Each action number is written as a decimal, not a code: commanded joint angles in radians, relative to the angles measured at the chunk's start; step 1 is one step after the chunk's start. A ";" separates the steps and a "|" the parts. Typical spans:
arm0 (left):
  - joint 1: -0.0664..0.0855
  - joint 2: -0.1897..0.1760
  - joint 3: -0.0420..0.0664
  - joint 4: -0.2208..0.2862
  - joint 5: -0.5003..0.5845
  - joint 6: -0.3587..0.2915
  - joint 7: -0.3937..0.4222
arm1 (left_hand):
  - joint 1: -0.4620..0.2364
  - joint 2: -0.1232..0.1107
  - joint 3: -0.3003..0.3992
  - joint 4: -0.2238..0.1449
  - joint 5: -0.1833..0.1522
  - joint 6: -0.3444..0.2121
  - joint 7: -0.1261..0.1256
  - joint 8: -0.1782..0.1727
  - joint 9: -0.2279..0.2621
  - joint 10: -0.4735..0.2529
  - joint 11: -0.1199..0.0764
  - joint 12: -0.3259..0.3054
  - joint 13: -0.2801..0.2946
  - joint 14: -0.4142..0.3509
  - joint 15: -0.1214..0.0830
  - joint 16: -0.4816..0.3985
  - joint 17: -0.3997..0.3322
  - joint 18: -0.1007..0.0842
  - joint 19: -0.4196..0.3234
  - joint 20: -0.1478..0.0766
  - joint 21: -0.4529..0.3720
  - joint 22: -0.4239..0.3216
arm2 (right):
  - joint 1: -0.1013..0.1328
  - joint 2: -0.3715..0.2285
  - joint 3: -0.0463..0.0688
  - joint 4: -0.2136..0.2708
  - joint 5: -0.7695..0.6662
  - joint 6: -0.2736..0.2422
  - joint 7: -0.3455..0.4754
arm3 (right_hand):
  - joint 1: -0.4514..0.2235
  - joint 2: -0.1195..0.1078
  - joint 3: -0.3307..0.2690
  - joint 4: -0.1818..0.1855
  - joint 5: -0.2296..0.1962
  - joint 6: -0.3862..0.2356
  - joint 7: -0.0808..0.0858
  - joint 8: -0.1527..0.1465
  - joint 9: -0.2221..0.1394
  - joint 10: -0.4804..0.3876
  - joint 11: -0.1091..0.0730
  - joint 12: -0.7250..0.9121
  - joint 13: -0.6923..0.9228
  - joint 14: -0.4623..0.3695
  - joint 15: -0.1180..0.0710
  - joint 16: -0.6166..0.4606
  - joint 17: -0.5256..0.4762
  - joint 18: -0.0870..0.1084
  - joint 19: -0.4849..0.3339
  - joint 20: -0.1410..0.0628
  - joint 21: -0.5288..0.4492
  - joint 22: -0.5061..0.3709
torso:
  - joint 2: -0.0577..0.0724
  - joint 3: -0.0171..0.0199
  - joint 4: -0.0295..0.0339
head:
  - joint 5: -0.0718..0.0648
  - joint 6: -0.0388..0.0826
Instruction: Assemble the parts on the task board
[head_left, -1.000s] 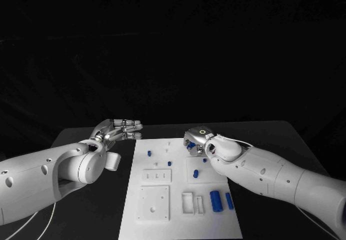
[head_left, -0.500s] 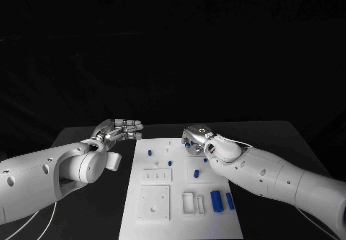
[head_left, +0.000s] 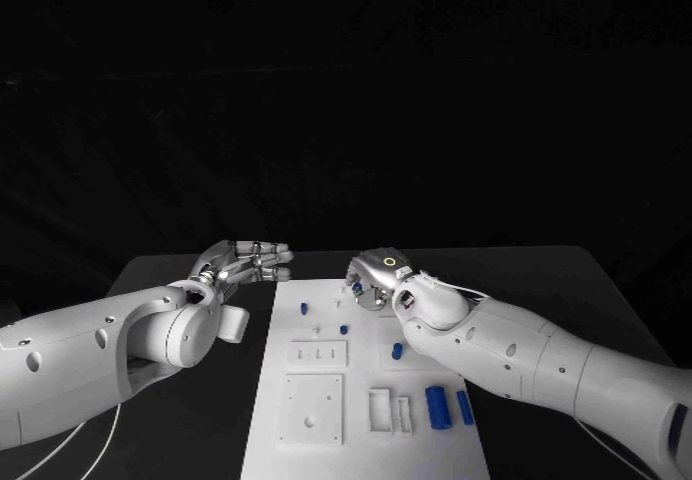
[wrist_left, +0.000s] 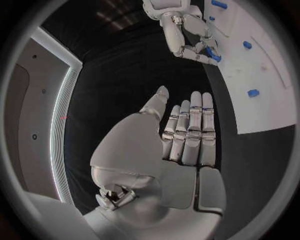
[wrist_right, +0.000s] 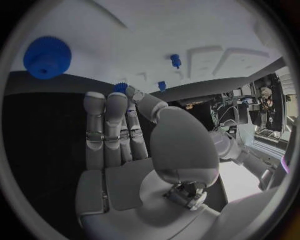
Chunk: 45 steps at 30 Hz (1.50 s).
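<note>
The white task board (head_left: 310, 440) lies in the middle of the black table, seen in the head view. Blue parts stand on it: a small peg (head_left: 304, 308), another peg (head_left: 343, 327), a third (head_left: 397, 351) and two long cylinders (head_left: 437, 406) near the front right. My right hand (head_left: 378, 276) hovers over the board's far end, near the middle, pinching a small blue part (wrist_left: 211, 54) between thumb and fingertip; the same blue part (wrist_right: 120, 86) shows at its fingertips. My left hand (head_left: 245, 262) is held flat beside the board's far left corner, fingers straight and holding nothing.
A large round blue part (wrist_right: 47, 56) sits on the board ahead of my right hand. White raised blocks (head_left: 315, 354) and a slotted piece (head_left: 382, 410) occupy the board's near half. Bare black table (head_left: 577, 290) lies on both sides of the board.
My right hand has moved left along the board's far end with the blue part in its fingers. The left hand has hardly moved.
</note>
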<state>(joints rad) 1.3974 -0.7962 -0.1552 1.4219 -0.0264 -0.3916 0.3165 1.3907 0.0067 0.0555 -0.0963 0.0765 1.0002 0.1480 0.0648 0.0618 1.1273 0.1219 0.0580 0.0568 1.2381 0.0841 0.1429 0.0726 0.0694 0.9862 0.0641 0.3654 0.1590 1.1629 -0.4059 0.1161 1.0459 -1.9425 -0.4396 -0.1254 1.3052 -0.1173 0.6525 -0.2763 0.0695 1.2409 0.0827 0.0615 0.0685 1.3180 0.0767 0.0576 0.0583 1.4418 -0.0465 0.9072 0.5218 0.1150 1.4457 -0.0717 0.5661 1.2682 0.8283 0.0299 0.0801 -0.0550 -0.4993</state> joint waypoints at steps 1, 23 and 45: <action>0.003 0.010 0.001 -0.002 -0.005 0.013 0.005 | -0.005 0.000 -0.005 -0.001 -0.005 -0.004 0.004 0.001 0.001 -0.005 0.003 0.003 0.001 -0.008 0.002 -0.003 -0.001 -0.009 -0.006 0.004 -0.001 -0.001 | 0.002 0.014 0.000 -0.008 -0.008 -0.030 -0.004 | 0.007 -0.003 -0.004 0.001 0.001 0.005 0.002 0.001 0.000 0.053 -0.046 0.002 0.010 0.001 -0.002 -0.002 0.001 0.001 0.006 0.000 -0.007 0.005 | 0.002 -0.0030 0.0028 | -0.001 0.002; 0.021 0.032 0.001 -0.004 -0.009 0.013 0.006 | -0.002 0.003 -0.007 -0.004 -0.003 -0.006 0.004 0.001 0.001 -0.005 0.003 0.003 0.001 -0.008 0.002 -0.005 -0.001 -0.008 -0.004 0.004 0.000 -0.008 | 0.002 0.112 0.001 -0.104 -0.013 -0.065 -0.015 | 0.002 -0.004 -0.001 0.002 0.017 0.002 0.003 0.002 0.000 0.048 -0.045 0.002 0.009 0.000 -0.003 -0.004 0.000 -0.002 0.019 -0.002 -0.027 0.046 | 0.025 -0.0135 0.0211 | -0.013 0.021; 0.032 0.028 0.001 -0.002 -0.013 0.014 0.004 | -0.002 0.003 -0.007 -0.004 -0.003 -0.006 0.004 0.001 0.001 -0.005 0.003 0.003 0.001 -0.008 0.002 -0.005 -0.001 -0.008 -0.004 0.004 0.000 -0.008 | 0.002 0.100 0.003 -0.091 -0.047 -0.114 -0.071 | 0.003 -0.011 0.010 0.002 0.015 0.003 0.002 0.001 0.000 0.049 -0.045 0.002 0.009 -0.001 -0.005 -0.004 0.001 -0.004 0.028 -0.004 -0.043 0.072 | 0.033 -0.0166 0.0237 | -0.009 0.023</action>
<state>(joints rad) 1.4271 -0.7689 -0.1552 1.4185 -0.0337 -0.3911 0.3149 1.3907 0.0067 0.0527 -0.0991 0.0765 1.0002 0.1480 0.0648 0.0614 1.1273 0.1219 0.0580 0.0568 1.2381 0.0841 0.1430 0.0726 0.0693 0.9862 0.0641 0.3654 0.1515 1.1642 -0.3039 0.1180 0.9510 -1.9658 -0.5187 -0.1759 1.3061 -0.1245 0.6558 -0.2734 0.0839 1.2406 0.0829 0.0615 0.0682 1.3174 0.0761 0.0576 0.0584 1.4438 -0.0446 0.9072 0.5213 0.1055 1.4598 -0.0714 0.5280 1.3080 0.8608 0.0139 0.1026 -0.0649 -0.4777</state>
